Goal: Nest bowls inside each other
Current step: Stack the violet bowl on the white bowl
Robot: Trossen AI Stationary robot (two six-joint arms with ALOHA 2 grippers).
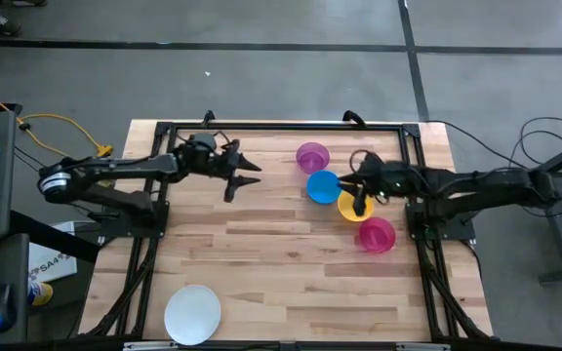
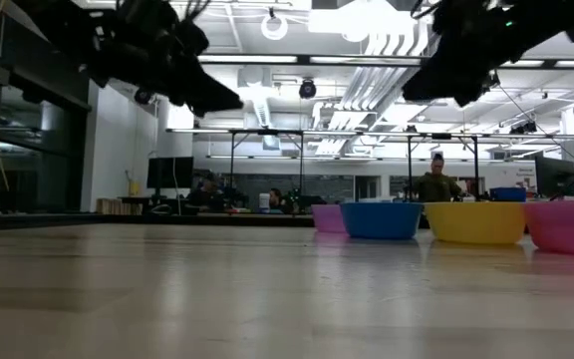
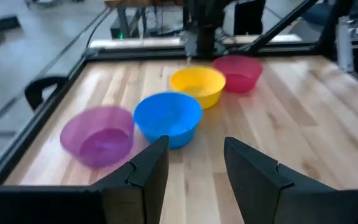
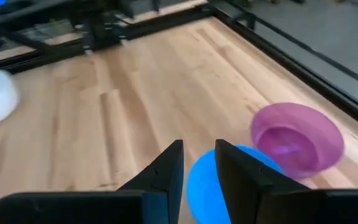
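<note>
Four small bowls stand on their bases in a slanting row at the table's far right: purple (image 1: 312, 156), blue (image 1: 322, 185), yellow (image 1: 351, 209) and red-pink (image 1: 377, 236). A larger white bowl (image 1: 192, 314) sits at the near edge, left of middle. My left gripper (image 3: 194, 168) hangs open above the table, left of the row and pointing toward the blue bowl (image 3: 166, 118). My right gripper (image 4: 199, 165) hovers above the blue bowl (image 4: 229, 183), its fingers a narrow gap apart with nothing between them. In the low view both grippers (image 2: 217, 100) (image 2: 446, 85) are well clear of the table.
A black frame (image 1: 281, 127) runs along the table's far edge and down both sides. Bare wood lies across the middle (image 1: 281, 253) between the white bowl and the row. People sit in the room behind the table (image 2: 436, 184).
</note>
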